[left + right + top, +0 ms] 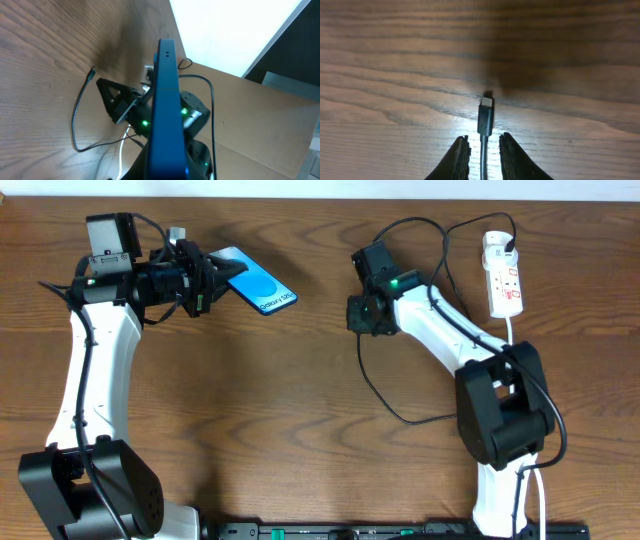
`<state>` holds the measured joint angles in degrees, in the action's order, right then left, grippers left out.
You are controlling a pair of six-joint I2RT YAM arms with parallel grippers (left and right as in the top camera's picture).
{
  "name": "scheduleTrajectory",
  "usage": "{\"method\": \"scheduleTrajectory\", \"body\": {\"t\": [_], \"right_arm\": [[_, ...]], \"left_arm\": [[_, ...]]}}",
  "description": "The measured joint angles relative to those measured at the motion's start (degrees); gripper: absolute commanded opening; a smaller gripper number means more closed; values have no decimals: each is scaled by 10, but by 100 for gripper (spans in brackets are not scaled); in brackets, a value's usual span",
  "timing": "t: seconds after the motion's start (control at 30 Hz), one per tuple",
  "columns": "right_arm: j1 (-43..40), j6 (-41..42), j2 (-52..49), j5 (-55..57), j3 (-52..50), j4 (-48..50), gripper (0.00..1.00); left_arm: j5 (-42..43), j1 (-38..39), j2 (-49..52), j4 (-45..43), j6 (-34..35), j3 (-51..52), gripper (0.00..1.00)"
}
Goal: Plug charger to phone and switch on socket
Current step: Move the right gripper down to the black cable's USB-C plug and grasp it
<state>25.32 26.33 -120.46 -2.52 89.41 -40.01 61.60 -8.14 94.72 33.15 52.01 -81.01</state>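
The phone, with a light-blue screen, is held up off the table at the back left by my left gripper, which is shut on its left end. In the left wrist view the phone shows edge-on and hides the fingers. The charger, a thin black cable, lies on the table. Its plug tip rests on the wood just past my right gripper. The fingers straddle the cable with a small gap on each side. The right gripper is low over the table, right of the phone. The white socket lies at the back right.
The wooden table carries loops of black cable at the back right near the socket. A white cord runs from the socket toward the right arm's base. The table's far edge is just behind the phone.
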Motion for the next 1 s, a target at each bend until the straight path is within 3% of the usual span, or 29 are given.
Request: {"method": "scheduleTrajectory", "body": {"t": [1.0], "right_arm": [[2,2,-35,8,0,8,17]], "left_arm": [[0,0,0,1,-9,0,7]]}}
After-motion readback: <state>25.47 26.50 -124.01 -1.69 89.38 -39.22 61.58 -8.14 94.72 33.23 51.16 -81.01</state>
